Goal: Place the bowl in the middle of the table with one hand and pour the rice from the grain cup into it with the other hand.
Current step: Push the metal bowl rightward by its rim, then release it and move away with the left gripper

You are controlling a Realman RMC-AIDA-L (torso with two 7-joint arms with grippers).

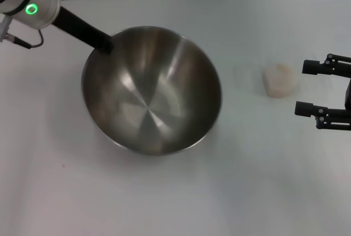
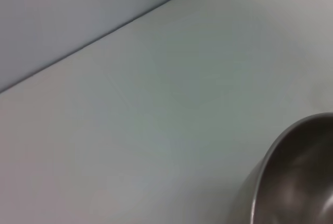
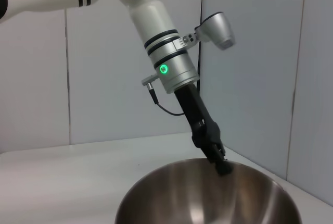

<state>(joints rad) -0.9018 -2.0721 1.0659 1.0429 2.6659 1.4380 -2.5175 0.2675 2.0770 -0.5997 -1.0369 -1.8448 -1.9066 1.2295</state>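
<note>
left gripper (image 1: 104, 45) pinching bowl (image 1: 151, 90) rim, keeps it tilted; right gripper (image 1: 323, 90) fingers spread, your approach to grain cup (image 1: 278, 80) with rice (image 1: 279, 77)

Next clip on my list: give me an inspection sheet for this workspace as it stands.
Surface: white table, smooth, no spills seen.
Job's things: steel bowl near the middle, tilted, empty; grain cup with pale rice standing upright to the bowl's right, apart from it.
Clutter: nothing seen.
Grippers: left gripper at the bowl's far-left rim, jaws shut on it; right gripper near the table's right edge, jaws open toward the cup, not touching.
Cables: thin black lead looping off the left wrist.
Surroundings: pale panelled walls behind the table.
</note>
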